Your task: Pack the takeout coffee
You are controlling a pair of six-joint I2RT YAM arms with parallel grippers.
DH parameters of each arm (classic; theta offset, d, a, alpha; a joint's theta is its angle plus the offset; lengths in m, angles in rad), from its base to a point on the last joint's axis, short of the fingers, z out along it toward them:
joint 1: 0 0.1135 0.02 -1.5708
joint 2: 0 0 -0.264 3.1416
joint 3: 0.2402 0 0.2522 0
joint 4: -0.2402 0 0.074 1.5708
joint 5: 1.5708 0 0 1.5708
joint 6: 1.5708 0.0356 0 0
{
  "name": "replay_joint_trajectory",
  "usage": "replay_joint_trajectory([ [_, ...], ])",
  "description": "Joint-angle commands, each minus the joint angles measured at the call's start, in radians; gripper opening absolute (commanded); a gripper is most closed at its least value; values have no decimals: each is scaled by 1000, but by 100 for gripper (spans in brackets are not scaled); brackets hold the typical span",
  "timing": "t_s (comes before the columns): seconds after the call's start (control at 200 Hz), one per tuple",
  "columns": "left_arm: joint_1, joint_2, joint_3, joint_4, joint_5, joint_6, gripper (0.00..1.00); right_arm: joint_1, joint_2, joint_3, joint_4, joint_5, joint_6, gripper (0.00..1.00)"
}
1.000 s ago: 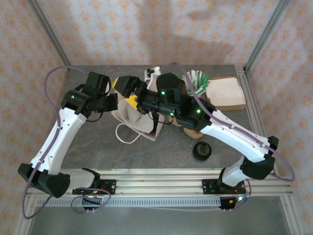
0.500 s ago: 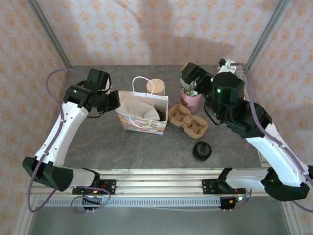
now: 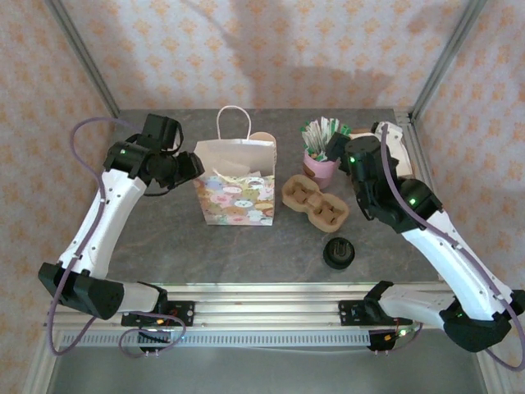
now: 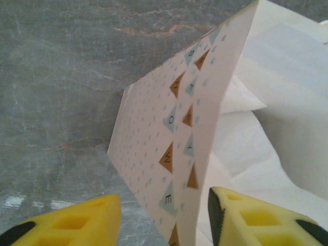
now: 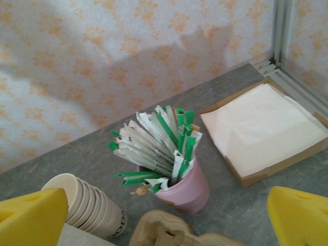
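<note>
Straddling one wall of the paper bag [image 4: 169,133], left hand [image 4: 161,200] half parted, right hand [image 5: 169,215] spread wide near pink cup [image 5: 187,192].

The lower edge of the left wrist view cut off both yellow fingers [image 4: 77,225] of the left gripper [image 4: 163,218], so their pads went unseen. Between those jaws the wall of the paper bag [image 4: 179,128] ran off the same edge, and whether either finger touched it could not be told. Past the jaws, white paper [image 4: 246,148] filled the bag's mouth and hid whatever lay beneath. The right gripper [image 5: 164,205] had its fingers [image 5: 31,218] clipped at the lower corners. Between those jaws the cardboard cup carrier [image 5: 169,230] was cut by the bottom edge. Beside one jaw, the stack of cups [image 5: 87,205] was partly hidden, its small print unreadable.
</note>
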Motion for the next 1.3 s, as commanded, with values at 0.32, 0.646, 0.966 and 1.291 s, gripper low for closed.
replay_joint_trajectory([
  [0.32, 5, -300, -42, 260, -438, 280, 100, -191, -194, -363, 310, 78, -211, 99],
  [0.646, 242, -384, -509, 651, -689, 160, 100, -475, -231, -807, 827, -51, -294, 99],
  [0.966, 249, -261, -937, 1165, -610, 301, 100, -521, -126, -1154, 1332, -76, -409, 99],
  [1.291, 249, -71, -1145, 1655, -468, 428, 100, -523, 254, -1161, 1742, -137, -571, 99],
])
